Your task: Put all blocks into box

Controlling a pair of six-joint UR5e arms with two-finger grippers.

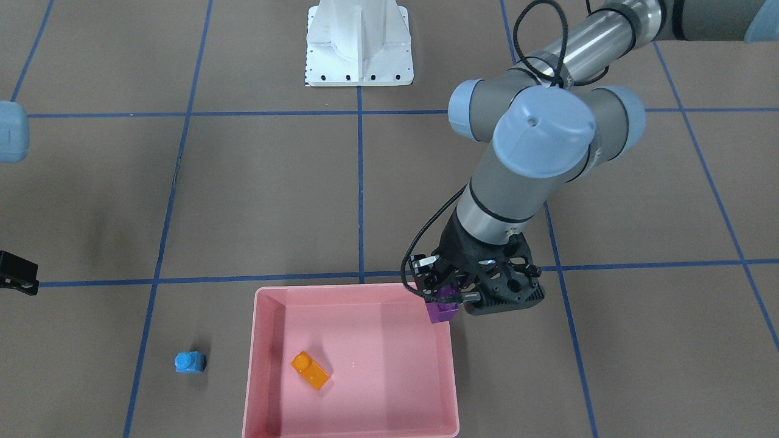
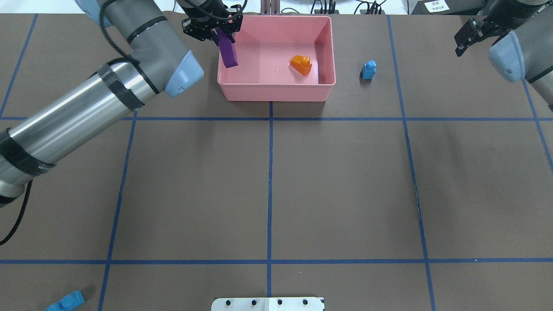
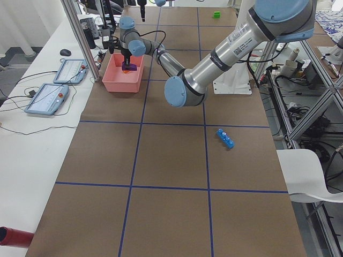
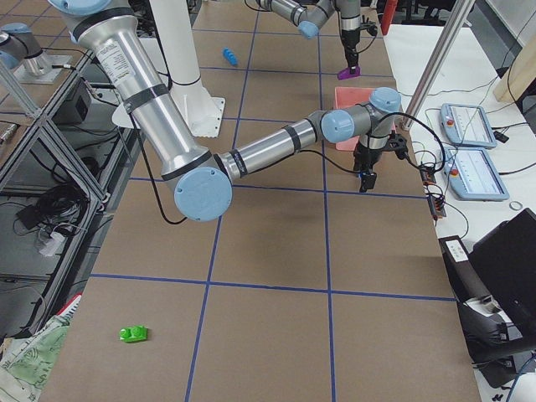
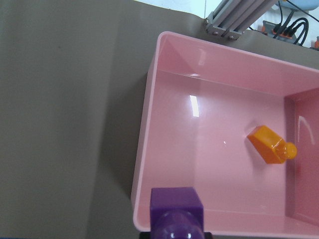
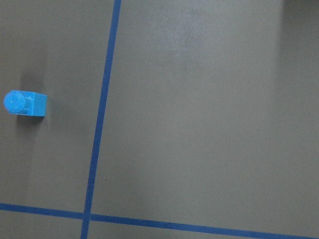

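Purple brick [image 5: 177, 211]: nearest my left wrist camera, stud toward the lens. It hangs over the near wall of the pink tray [image 5: 144, 144] rather than over its floor.
Left gripper [image 1: 447, 298]: clenched on the purple brick, fingers pointing down, at the tray corner on my left side.
Clearance: the brick sits above the rim line. I cannot tell for sure that it is clear of the rim.
Orange brick [image 1: 310, 370]: lies on the tray floor toward the opposite side, well apart from where I am.
Step in hand: bringing the purple brick in for release, as I judge it.
How to do it well: I should shift inward toward the tray's middle until the whole brick is over pink floor. Letting go here risks it striking the rim and tipping outside. I should also lower a little before opening so it does not bounce, and stay off the orange brick.
Small blue single-stud brick [image 2: 368, 70]: on the table [image 2: 268, 181] just beside the tray's other end, outside it.
Right gripper [image 2: 468, 33]: raised off to my right. I cannot tell whether it is parted or closed.
Long blue brick [image 3: 225, 138]: on the table, well apart from the tray.
Green brick [image 4: 134, 334]: far off toward the table's right end.
Progress: one brick in, one about to go, three left out.
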